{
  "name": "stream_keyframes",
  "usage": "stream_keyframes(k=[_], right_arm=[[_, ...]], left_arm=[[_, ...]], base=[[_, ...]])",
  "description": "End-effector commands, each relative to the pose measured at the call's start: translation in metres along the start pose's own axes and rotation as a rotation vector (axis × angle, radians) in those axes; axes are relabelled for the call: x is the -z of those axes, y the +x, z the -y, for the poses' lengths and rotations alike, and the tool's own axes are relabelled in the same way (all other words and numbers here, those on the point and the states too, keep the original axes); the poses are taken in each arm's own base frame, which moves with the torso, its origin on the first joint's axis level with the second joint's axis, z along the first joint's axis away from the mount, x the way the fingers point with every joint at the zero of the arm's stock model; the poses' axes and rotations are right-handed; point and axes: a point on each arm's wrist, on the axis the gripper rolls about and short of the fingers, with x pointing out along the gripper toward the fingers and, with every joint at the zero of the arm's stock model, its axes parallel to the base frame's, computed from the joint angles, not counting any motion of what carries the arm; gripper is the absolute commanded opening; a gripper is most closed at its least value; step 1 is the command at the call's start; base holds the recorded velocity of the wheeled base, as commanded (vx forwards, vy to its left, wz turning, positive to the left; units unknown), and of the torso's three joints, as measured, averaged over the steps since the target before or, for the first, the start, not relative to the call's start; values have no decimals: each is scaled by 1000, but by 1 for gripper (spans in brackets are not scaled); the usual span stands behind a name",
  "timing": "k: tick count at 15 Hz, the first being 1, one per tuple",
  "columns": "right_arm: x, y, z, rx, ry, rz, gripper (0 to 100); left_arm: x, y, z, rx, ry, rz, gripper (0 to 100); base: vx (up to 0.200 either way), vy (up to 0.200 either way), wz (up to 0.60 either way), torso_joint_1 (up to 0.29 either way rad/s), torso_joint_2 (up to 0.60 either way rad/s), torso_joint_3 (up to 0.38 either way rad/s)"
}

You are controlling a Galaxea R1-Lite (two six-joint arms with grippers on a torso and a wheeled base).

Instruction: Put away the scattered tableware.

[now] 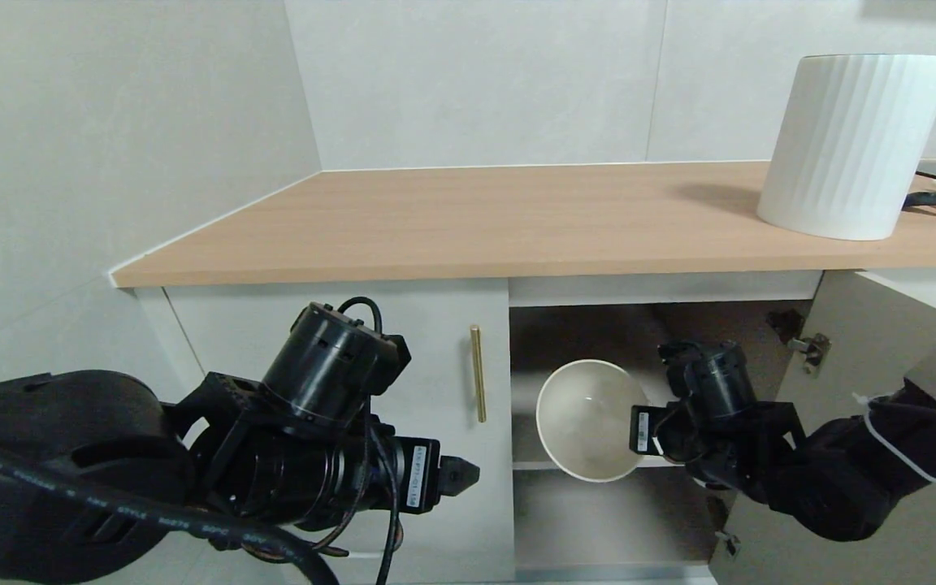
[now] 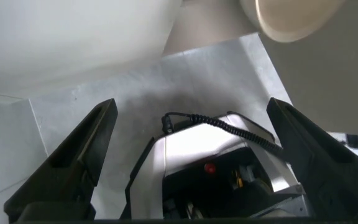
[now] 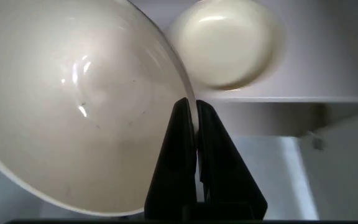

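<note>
Bowl point(image 1: 586, 418) rim pinched between right fingers point(image 3: 178, 162).

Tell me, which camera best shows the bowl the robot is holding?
The head view: the bowl shows almost whole, tipped on edge before the open cupboard. The right wrist view shows its inside close up, cut off, rim pinched in the right claw. The left wrist view catches a piece, mostly its inside.

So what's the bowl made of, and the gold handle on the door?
Bowl: probably glazed ceramic, though glossy plastic is possible; it's cream-white and smooth, with bright glints inside.
Handle: likely metal with a brass-like finish; it's a thin gold rod with a soft sheen.
</note>
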Motion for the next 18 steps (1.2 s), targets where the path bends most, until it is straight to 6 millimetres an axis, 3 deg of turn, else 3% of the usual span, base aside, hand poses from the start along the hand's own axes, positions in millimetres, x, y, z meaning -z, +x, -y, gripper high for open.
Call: stream_keyframes(k=[1,4,11,18], right_arm=[[3,27,17,64,26,-25,0],[-5,45,27,96,55,-7,0],[-15,66,38,120,86,14,0],[-5,97,55,165,95,-18,0]], left_arm=[[0,-1,0,-1,0,2,100],[-1,-2,0,3,1,7,100],[0,-1,0,1,1,1,100],[1,0,0,0,1,-3,100]], base=[[0,0,0,0,0,0],[0,0,0,0,0,0],[0,0,0,0,0,0],[0,0,0,0,0,0]])
